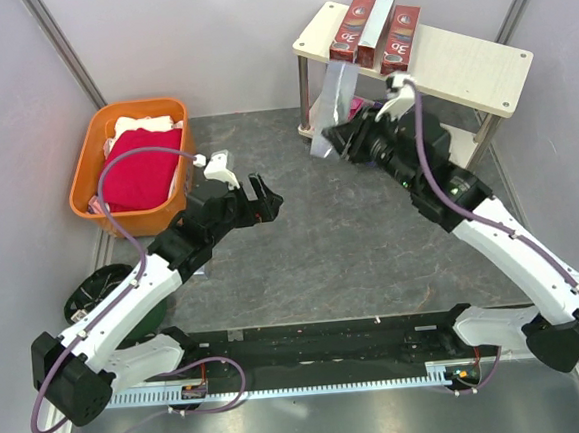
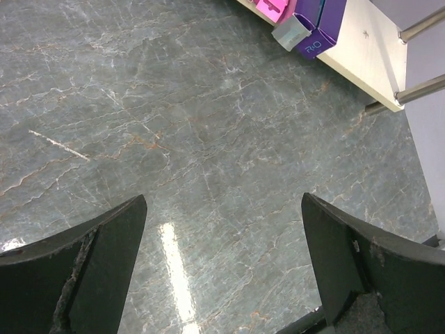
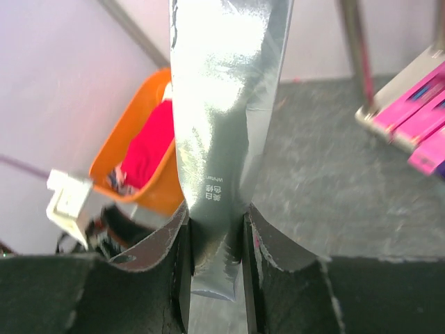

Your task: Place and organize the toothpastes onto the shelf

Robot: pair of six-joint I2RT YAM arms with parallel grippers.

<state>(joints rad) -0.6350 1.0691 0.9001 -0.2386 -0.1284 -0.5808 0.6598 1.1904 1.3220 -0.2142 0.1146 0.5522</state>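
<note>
Silver toothpaste carton (image 3: 229, 104): clenched by one end in right fingers (image 3: 278, 254), raised beside the shelf (image 1: 458, 63), likely bound for the three cartons (image 1: 375, 31) on top. Shelf leg (image 1: 305, 90) stands close. Left fingers (image 2: 104, 264): released, empty, over bench (image 2: 208, 139). Orange basket (image 1: 92, 197): well apart.

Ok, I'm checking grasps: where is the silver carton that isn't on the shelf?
In the top view the silver carton is right of centre, pinched in the right gripper, just in front of the left end of the shelf.
</note>
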